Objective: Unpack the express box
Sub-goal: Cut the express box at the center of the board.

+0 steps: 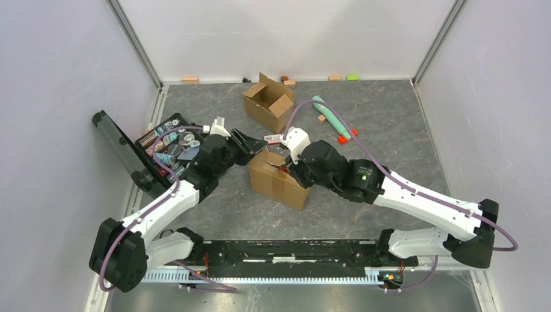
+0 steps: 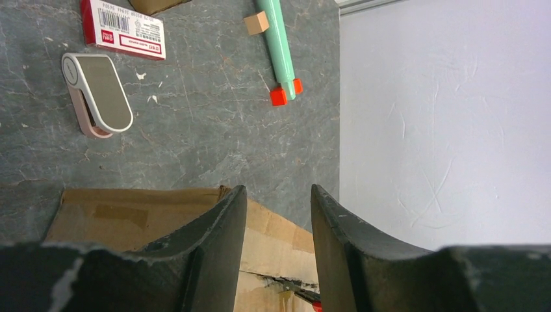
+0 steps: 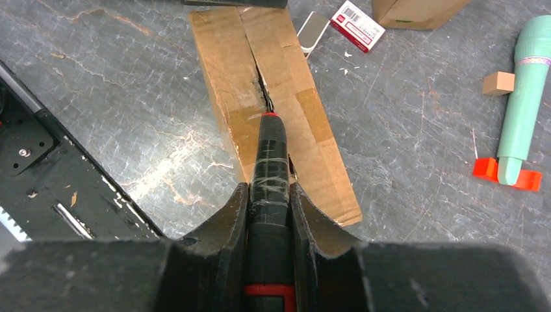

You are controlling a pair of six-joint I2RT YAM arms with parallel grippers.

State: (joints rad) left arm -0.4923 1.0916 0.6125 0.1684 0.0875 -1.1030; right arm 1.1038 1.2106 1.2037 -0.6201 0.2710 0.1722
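A closed, taped cardboard express box (image 1: 278, 179) lies mid-table; it also shows in the right wrist view (image 3: 276, 97) and the left wrist view (image 2: 136, 218). Its top tape seam (image 3: 263, 88) is partly slit. My right gripper (image 3: 269, 188) is shut on a black cutter with red bands (image 3: 269, 169), its tip at the seam. My left gripper (image 2: 278, 195) is open and empty, its fingers (image 2: 221, 240) over the box's far end. In the top view the left gripper (image 1: 250, 144) and the right gripper (image 1: 286, 170) meet at the box.
A second, opened cardboard box (image 1: 268, 102) stands at the back. A green tube with a red base (image 1: 331, 117), a wooden block (image 3: 499, 83), a red-and-white packet (image 2: 122, 28) and a white device (image 2: 97, 94) lie on the table. A black case of items (image 1: 170, 144) is at left.
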